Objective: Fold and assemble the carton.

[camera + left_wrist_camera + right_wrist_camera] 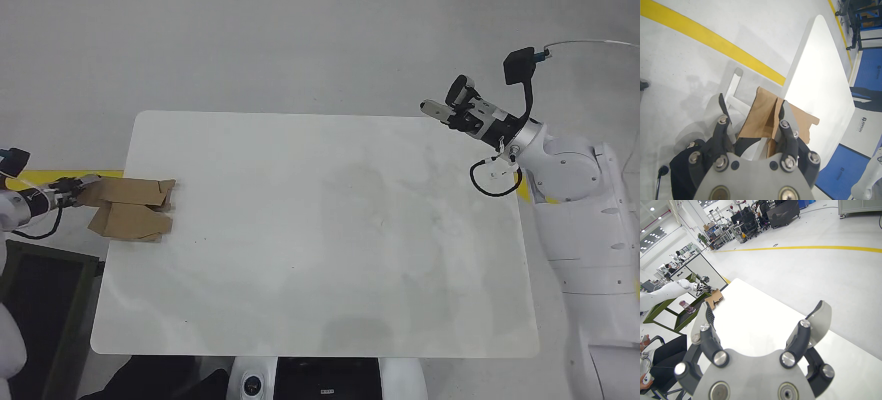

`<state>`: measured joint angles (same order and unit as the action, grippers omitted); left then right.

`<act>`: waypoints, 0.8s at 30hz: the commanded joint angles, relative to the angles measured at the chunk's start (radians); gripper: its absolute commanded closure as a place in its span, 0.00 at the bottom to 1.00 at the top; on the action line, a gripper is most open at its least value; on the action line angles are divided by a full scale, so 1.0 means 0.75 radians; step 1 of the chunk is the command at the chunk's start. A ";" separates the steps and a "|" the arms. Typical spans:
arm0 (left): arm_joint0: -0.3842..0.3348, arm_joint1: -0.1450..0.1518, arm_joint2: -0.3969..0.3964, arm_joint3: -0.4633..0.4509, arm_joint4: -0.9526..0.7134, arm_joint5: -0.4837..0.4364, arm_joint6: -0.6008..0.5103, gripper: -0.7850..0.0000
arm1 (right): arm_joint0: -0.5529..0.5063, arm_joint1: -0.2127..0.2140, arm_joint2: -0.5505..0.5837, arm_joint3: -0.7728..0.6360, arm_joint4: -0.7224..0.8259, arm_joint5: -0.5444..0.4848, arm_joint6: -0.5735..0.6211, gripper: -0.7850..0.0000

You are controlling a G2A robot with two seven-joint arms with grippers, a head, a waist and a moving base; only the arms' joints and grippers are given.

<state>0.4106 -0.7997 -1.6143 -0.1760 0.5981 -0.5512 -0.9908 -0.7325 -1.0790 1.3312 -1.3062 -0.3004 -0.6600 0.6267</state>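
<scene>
The carton (130, 208) is an opened-out brown cardboard box with loose flaps, lying at the table's left edge, partly overhanging it. My left gripper (80, 187) is just off that edge at the carton's outer end. In the left wrist view the gripper (753, 100) is open, with a cardboard flap (761, 117) between its fingers; one finger (785, 111) touches the flap and the other stands apart. My right gripper (435, 110) hovers over the table's far right corner, open with nothing in it (763, 305). The right wrist view shows the carton (714, 298) far off.
The white table (330, 230) is bare apart from the carton. A dark green cart (668, 311) with a bottle (686, 307) on it stands on the floor beside the table's left side, under my left arm.
</scene>
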 commanded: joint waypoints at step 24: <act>-0.011 0.020 0.068 -0.364 -0.738 0.019 -0.391 1.00 | 0.000 0.000 0.000 0.000 0.000 0.000 0.000 0.00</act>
<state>0.3957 -0.7838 -1.5779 -0.4191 0.0921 -0.5452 -1.2759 -0.7325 -1.0790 1.3312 -1.3062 -0.3004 -0.6600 0.6267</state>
